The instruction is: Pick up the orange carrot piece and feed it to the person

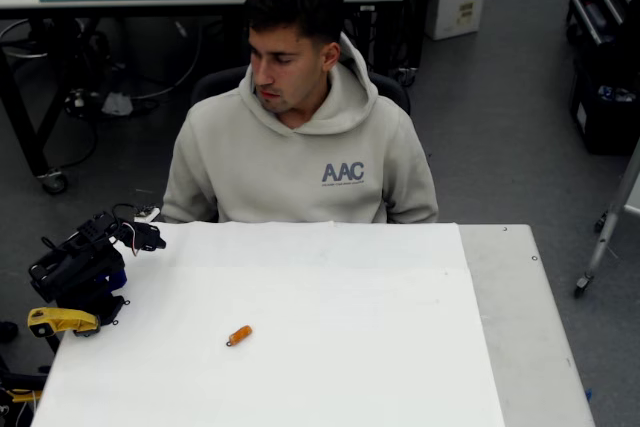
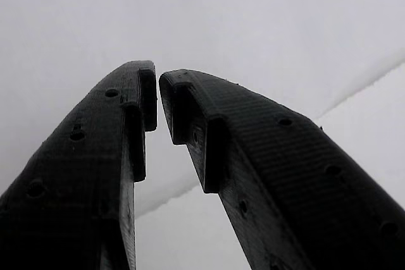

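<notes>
In the overhead view, the black arm is sitting folded at the left edge of the white table, its gripper well left of the orange carrot piece. In the wrist view the gripper is showing its fingers nearly pressed together, tips almost touching, nothing between them. The carrot piece is lying on the tabletop, just left of centre. Beyond the table's far edge the person is sitting, "AAC" reading across the hoodie.
</notes>
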`<state>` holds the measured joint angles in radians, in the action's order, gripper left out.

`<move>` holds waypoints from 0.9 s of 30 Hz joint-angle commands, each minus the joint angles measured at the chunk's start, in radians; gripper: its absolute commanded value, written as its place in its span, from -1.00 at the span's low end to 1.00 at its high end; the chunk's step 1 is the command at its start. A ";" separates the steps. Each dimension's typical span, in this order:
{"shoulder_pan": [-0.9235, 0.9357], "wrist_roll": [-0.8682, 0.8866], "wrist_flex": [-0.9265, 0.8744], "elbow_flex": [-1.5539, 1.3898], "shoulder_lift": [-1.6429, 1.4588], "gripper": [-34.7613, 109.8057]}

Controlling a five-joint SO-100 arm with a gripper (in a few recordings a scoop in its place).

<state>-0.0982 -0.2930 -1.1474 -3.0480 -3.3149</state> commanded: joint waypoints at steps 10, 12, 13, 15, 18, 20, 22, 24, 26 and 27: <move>0.002 -0.005 -0.011 0.071 -0.012 -0.55; 0.002 -0.006 -0.011 0.071 -0.012 -0.56; 0.002 -0.006 -0.011 0.071 -0.012 -0.56; 0.002 -0.006 -0.011 0.072 -0.012 -0.56; 0.003 -0.006 -0.011 0.072 -0.011 -0.56; 0.005 -0.006 -0.009 0.072 -0.009 -0.56; 0.006 -0.006 -0.009 0.072 -0.009 -0.56; 0.008 -0.006 -0.009 0.074 -0.009 -0.56; 0.009 -0.006 -0.009 0.074 0.000 -0.56; 0.011 -0.006 -0.009 0.075 0.014 -0.56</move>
<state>-0.0844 -0.2930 -1.1474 -3.0480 -3.3119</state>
